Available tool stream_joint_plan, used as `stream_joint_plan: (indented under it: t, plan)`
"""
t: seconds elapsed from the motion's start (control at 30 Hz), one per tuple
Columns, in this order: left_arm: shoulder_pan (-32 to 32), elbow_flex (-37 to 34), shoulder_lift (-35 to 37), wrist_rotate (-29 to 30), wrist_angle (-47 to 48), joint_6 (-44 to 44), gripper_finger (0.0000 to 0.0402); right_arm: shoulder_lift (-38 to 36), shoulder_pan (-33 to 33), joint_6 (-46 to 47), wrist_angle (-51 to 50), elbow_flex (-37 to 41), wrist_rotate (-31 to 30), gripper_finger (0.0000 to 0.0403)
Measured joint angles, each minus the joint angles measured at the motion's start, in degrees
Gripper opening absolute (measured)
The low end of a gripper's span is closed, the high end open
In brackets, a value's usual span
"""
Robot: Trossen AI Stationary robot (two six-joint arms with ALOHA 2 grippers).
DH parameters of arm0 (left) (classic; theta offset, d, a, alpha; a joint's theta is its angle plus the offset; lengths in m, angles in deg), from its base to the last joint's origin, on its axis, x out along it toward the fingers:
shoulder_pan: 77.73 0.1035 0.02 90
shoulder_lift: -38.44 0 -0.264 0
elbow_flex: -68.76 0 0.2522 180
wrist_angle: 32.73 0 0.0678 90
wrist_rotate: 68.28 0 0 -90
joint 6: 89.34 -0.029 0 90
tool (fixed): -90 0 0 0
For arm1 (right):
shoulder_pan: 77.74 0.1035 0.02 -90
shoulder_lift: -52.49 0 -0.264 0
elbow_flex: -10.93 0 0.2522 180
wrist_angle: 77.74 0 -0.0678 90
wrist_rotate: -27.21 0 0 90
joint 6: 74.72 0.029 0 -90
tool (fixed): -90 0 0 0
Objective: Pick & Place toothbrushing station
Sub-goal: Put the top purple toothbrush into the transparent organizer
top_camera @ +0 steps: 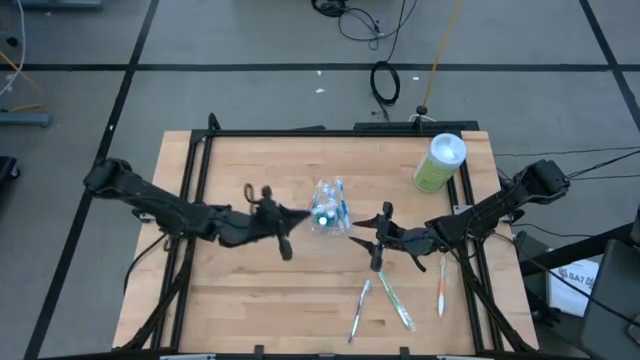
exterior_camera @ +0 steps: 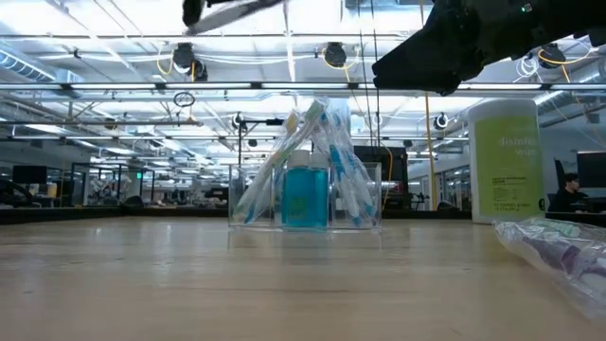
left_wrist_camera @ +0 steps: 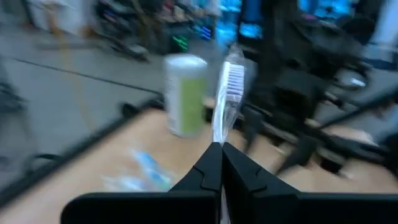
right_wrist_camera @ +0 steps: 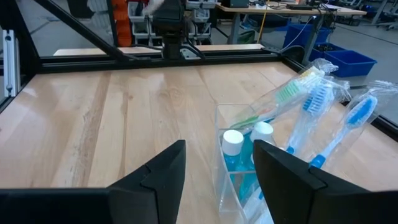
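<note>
One clear cup (top_camera: 329, 207) sits mid-frame, holding several wrapped toothbrushes (right_wrist_camera: 323, 118), too bunched to count, and two small bottles (right_wrist_camera: 234, 144). Three loose toothbrushes (top_camera: 396, 297) lie at lower right. One green canister (top_camera: 438, 164) stands upper right.

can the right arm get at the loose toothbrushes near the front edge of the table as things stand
Probably yes. The right gripper is open and empty, just beyond the loose toothbrushes, with bare wood between them. The left gripper, shut on a wrapped toothbrush, is across the clear holder, out of the way.
</note>
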Motion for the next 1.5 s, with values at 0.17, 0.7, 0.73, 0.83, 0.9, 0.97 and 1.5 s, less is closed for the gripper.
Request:
stream_joint_plan:
  t: [0.17,0.7,0.73,0.83,0.9,0.97,1.5]
  plan:
    - [1.3,0.0,-0.7,7.6,-3.9,-5.1,0.0001,0.0,0.0,0.0,0.0,0.0,0.0,0.0183]
    - [7.9,-19.4,-13.4,-0.6,-56.2,-7.7,0.0001,0.0,0.0,-0.2,-0.2,0.0,0.0,0.0183]
    - [7.9,-19.8,-15.0,-0.9,-58.7,-8.5,0.0001,0.0,0.0,-0.2,-0.2,0.0,0.0,0.0183]
    - [8.0,-19.6,-19.8,-1.0,-63.8,-11.2,0.0001,0.0,-0.2,-0.9,-0.1,0.0,0.0,0.0183]
    - [8.5,-18.7,-23.0,-1.1,-65.4,-11.9,0.0001,0.0,-0.4,-1.2,-0.1,0.0,-0.1,0.0183]
    - [9.3,-18.4,-25.5,-1.1,-66.8,-11.7,0.0001,0.0,-0.7,-1.3,-0.1,0.0,-0.1,0.0183]
    - [13.6,-16.9,-34.5,-0.9,-72.1,-10.3,0.0000,0.0,-2.3,-1.5,-0.1,0.0,0.0,0.0183]
